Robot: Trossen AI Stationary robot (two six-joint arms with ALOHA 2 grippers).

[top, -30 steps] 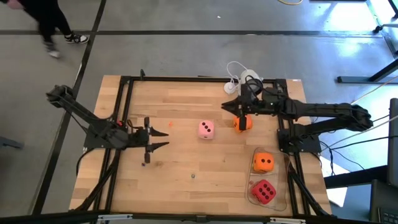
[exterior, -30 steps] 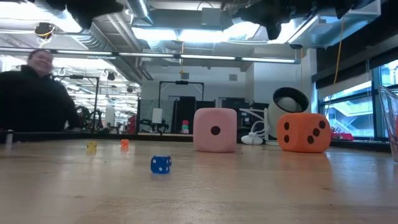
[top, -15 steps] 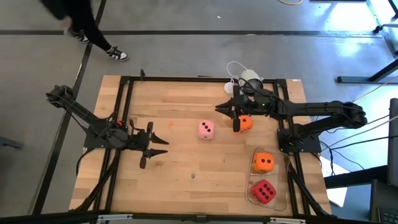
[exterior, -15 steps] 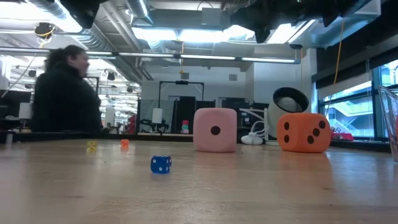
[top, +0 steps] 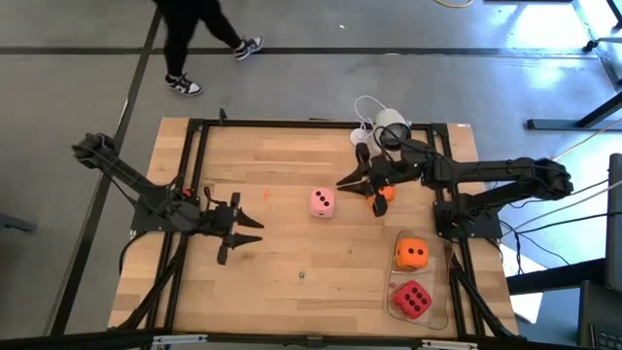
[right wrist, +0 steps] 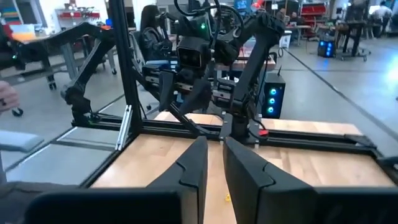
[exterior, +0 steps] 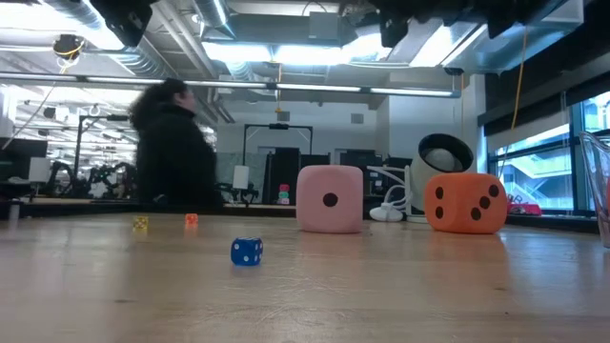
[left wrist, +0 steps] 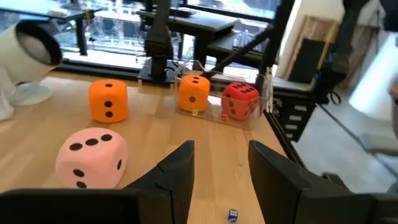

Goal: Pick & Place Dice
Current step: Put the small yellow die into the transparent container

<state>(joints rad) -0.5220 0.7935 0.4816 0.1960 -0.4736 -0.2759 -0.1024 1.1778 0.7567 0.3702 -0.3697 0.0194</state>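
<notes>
The right gripper (right wrist: 214, 146) hangs above the loose orange die (top: 386, 193), fingers nearly closed on nothing, likely lining up a grasp. The pink die (top: 323, 202) waits near it on the table (top: 292, 156). The left gripper (left wrist: 221, 155), parted and empty, idles on the left (red die (top: 413, 299) and second orange die (top: 411, 254) lie by the right front edge).

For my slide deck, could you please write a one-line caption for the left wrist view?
Left hand open above the table, facing the pale pink die, two orange dice and the red die.
</notes>
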